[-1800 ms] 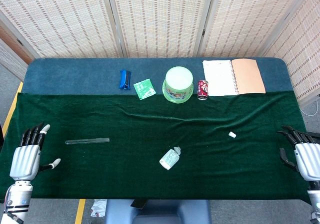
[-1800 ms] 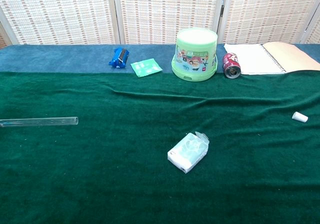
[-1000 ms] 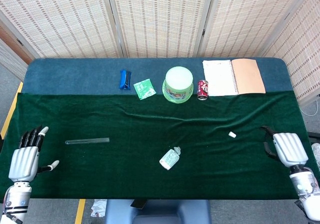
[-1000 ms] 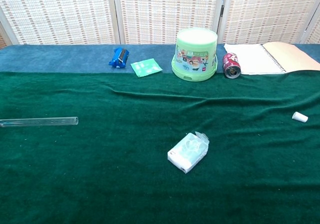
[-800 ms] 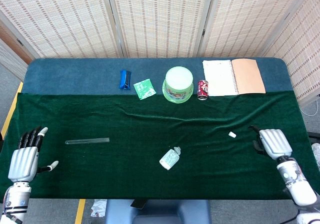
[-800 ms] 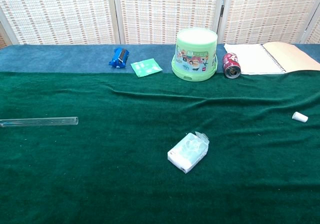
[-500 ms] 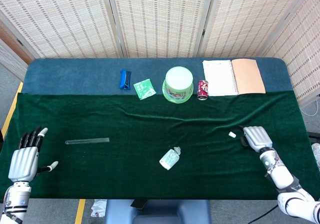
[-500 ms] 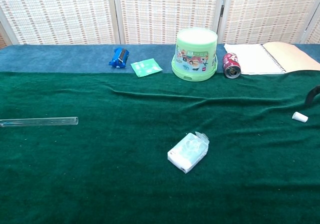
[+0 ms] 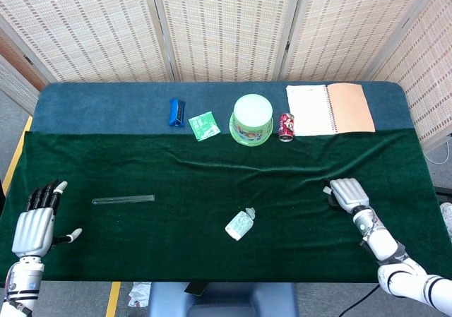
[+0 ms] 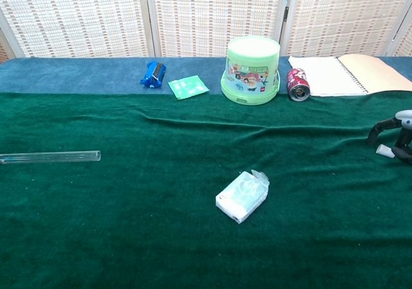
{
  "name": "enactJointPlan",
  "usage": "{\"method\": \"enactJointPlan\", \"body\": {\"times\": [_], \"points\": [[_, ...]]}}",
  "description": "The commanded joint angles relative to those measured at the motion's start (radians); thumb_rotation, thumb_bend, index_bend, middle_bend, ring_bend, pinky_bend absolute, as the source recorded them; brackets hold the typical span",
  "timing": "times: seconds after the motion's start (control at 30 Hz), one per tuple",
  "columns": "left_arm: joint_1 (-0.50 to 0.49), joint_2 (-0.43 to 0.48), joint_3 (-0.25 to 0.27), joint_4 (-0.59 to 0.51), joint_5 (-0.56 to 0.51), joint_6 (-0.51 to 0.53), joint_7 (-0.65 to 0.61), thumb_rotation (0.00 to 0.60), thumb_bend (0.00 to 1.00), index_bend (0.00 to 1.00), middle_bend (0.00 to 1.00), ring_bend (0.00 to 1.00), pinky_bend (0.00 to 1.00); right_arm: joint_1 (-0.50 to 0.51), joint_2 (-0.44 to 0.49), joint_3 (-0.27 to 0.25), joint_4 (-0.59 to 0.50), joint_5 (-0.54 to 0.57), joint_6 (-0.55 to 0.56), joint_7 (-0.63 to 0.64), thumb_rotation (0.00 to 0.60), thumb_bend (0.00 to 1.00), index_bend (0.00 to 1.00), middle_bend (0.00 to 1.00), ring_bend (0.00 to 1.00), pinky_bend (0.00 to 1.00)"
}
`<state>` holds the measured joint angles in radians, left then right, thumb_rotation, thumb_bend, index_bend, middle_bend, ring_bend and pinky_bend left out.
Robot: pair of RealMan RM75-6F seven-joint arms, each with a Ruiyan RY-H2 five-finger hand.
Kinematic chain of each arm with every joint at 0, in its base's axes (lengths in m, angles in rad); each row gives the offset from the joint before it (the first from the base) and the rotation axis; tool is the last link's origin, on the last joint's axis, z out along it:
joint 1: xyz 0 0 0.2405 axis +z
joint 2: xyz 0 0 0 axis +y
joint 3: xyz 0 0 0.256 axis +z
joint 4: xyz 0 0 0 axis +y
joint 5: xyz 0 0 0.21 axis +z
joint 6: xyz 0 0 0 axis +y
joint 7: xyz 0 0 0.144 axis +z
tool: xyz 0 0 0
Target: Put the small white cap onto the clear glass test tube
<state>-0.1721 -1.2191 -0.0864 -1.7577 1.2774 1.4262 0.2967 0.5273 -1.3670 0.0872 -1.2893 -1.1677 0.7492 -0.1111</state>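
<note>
The clear glass test tube (image 9: 123, 200) lies flat on the green cloth at the left, and its open end shows in the chest view (image 10: 50, 156). My left hand (image 9: 34, 229) hovers open near the table's front left corner, well apart from the tube. The small white cap (image 10: 385, 150) lies on the cloth at the right. My right hand (image 9: 346, 193) is arched over it, with a dark finger (image 10: 378, 129) on one side and the thumb on the other. In the head view the fingers hide only part of the cap. I see no firm grip on it.
A tissue pack (image 9: 240, 225) lies at the front middle. Along the blue back strip stand a green tub (image 9: 252, 119), a red can (image 9: 286, 127), an open notebook (image 9: 330, 109), a blue packet (image 9: 176, 112) and a green sachet (image 9: 204, 126).
My right hand has swept in from the table's right edge leftwards and is now at the cap. The left hand, the tube and the cap have stayed put.
</note>
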Motion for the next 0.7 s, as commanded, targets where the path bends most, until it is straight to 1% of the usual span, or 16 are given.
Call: {"method": "enactJointPlan", "body": {"times": [0.03,0.43,0.7], "points": [[0.0,-0.001,0.0,0.001,0.001,0.0,0.0,0.6,0.1,0.11,0.07,0.06,0.0,-0.007,0.006,-0.006,-0.011,-0.003,0.013,-0.002,0.6,0.69,0.28,0.84,1.0,0.97],[0.001,-0.003,0.001,0.004,0.006,-0.006,-0.002,0.6,0.1,0.13,0.07,0.06,0.0,-0.061,0.055,-0.036,-0.063,-0.001,0.088,-0.009,0.6,0.69,0.29,0.84,1.0,0.97],[0.004,0.001,0.005,-0.002,0.006,-0.009,-0.001,0.6,0.1,0.13,0.07,0.06,0.0,-0.094,0.082,-0.052,-0.097,-0.023,0.134,0.006,0.6,0.69,0.3,0.84,1.0,0.97]]}}
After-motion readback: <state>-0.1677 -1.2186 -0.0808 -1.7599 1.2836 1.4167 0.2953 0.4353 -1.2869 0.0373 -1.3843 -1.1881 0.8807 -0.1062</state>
